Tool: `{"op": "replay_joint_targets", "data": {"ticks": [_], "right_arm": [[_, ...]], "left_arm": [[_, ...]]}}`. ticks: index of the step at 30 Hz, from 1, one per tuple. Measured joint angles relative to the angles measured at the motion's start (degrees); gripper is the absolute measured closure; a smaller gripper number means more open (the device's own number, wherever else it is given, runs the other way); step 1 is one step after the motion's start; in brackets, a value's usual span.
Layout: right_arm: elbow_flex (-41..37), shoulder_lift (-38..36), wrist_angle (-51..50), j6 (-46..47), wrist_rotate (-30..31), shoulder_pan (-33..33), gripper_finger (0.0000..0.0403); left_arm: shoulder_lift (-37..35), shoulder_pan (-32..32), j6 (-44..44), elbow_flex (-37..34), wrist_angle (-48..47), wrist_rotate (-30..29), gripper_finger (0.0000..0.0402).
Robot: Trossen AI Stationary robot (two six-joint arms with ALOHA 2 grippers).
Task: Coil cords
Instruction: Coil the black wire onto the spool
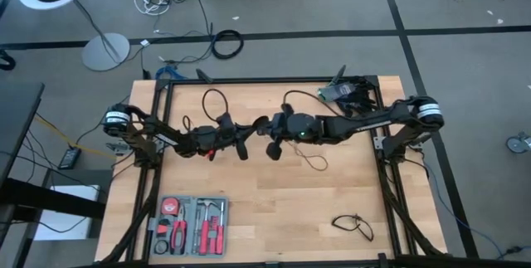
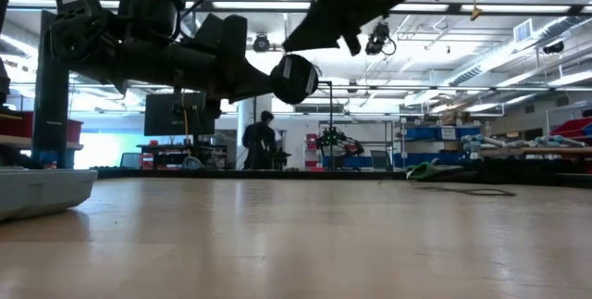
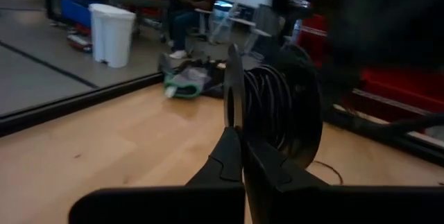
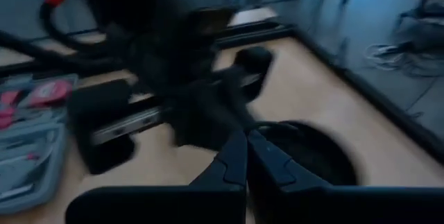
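Left gripper: your left gripper [image 1: 241, 146] hung above the middle of the table [image 1: 274, 206], its fingers pressed together. The left wrist view showed a bundle of coiled black cord [image 3: 277, 116] just beyond the fingertips; whether the tips pinched a strand or merely met in front of it, you could not tell.

Right gripper: your right gripper [image 1: 273, 148] hovered just beside the left one, fingers together too, with the other arm's dark housing filling most of its wrist view. No cord showed plainly between its tips.

Cords: one thin black cord [image 1: 214, 102] looped from the left arm toward the table's far edge. A second loop [image 1: 314, 161] lay on the wood under the right arm. A short cord [image 1: 354, 225] sat well apart, near the table's front right corner.

Other items: a tool kit [image 1: 191, 225] lay at the near left, and a dark heap of gear [image 1: 350, 92] at the far right corner.

Step in hand, as it seemed: winding the long cord between the two grippers.

Doing it well: you probably needed light, even tension, one gripper anchoring the wound turns while the other fed slack, so each new loop matched the last.

Risk: with both arms so close, fingers could snag or collide and spill the coil.
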Motion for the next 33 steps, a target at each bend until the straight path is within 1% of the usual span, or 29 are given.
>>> {"op": "replay_joint_targets", "data": {"ticks": [3,8,15,18,22,28,30,33], "right_arm": [[2.0,2.7,-0.4,-0.1,-2.1,0.2,0.0403],[3.0,6.4,-1.0,1.3,-2.5,0.3,0.0403],[3.0,7.4,-6.6,2.0,-2.5,2.1,0.0386],[2.9,7.6,-11.0,4.6,-3.0,3.0,0.0371],[2.9,7.6,-16.1,8.7,-2.5,3.8,0.0350],[2.9,7.3,-26.5,14.4,-2.0,6.2,0.0340],[2.9,7.0,-31.1,16.8,-0.6,7.3,0.0342],[2.9,6.5,-38.2,20.8,6.1,9.8,0.0348]], "left_arm": [[0.0,0.1,-0.1,0.0,-0.2,-1.3,0.0402],[0.0,0.1,-0.1,0.0,1.0,-1.5,0.0402],[0.0,0.0,-0.1,-0.1,3.9,-0.6,0.0402],[-0.1,0.1,-0.2,0.0,5.8,-1.3,0.0402],[0.0,0.0,-0.3,0.0,5.7,-1.0,0.0402],[0.0,0.1,-0.3,-0.1,5.8,-0.9,0.0402],[0.0,0.1,-0.2,-0.1,5.9,-0.5,0.0402],[0.0,0.1,-0.3,-0.1,6.2,0.8,0.0402]]}}
